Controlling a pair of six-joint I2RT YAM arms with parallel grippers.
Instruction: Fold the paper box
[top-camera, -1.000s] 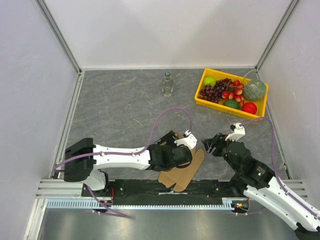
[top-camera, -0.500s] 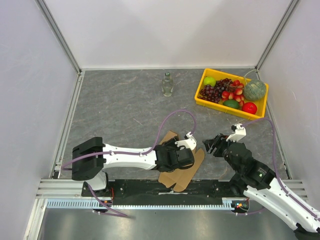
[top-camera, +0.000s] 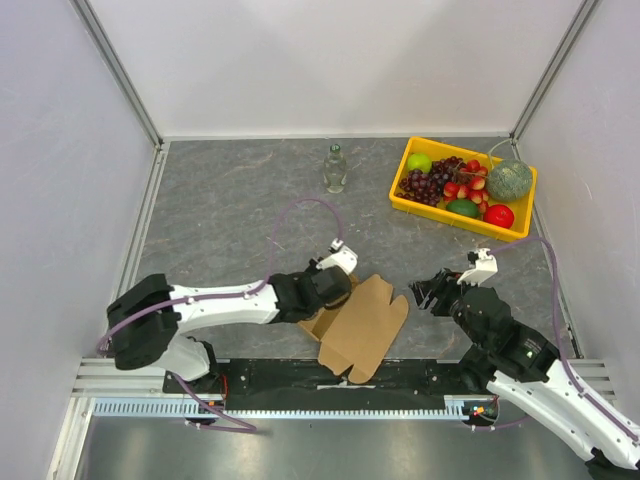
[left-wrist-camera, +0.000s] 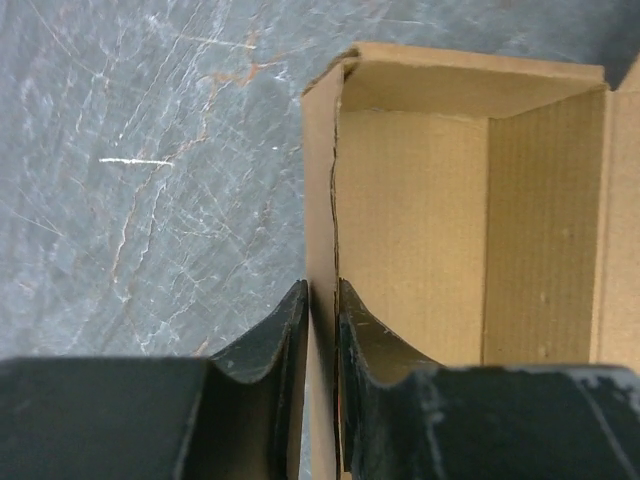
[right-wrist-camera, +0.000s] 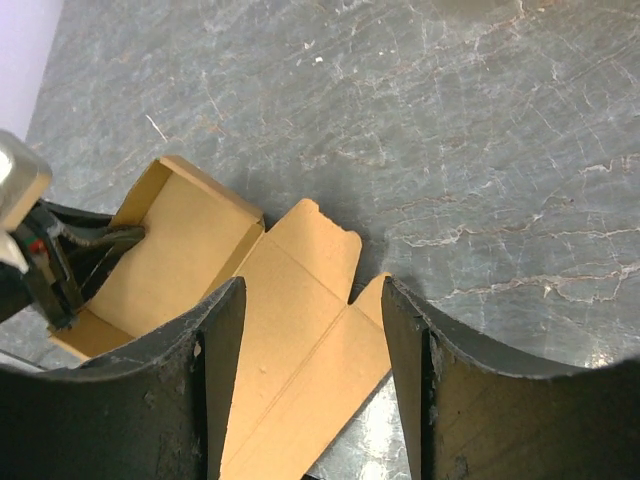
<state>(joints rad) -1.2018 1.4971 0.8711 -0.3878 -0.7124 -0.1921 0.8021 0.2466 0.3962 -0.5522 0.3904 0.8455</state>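
The paper box (top-camera: 362, 322) is lying at the near edge of the worktop (top-camera: 230, 220), roughly midway between the two arms. Its shallow tray part is standing partly erected on the left, and its lid panel with rounded tuck tabs is spreading flat to the right. It is showing as thin, plain brown corrugated card: matte, dry, faintly ribbed on the inner faces, crisp along the scored creases and raw at the die-cut edges. I am judging it to be very light and stiff only across its panels, so it is likely going to slide or swing on the smooth, marbled grey surface under any sideways push. A hard pinch is also risking a dent in the fluting. The best holds are appearing to be the free edges of upright walls and flaps, close to a crease, with the other arm bracing the base. The left end effector (left-wrist-camera: 320, 305) is doing much that: its dark fingers (left-wrist-camera: 265, 340) are pinching the upright wall on the box's left side through a narrow slot, one inside and one outside, touching the card on both faces. The right end effector (right-wrist-camera: 310, 295) is hovering just right of the lid flap with its jaws standing wide apart, gripping nothing.
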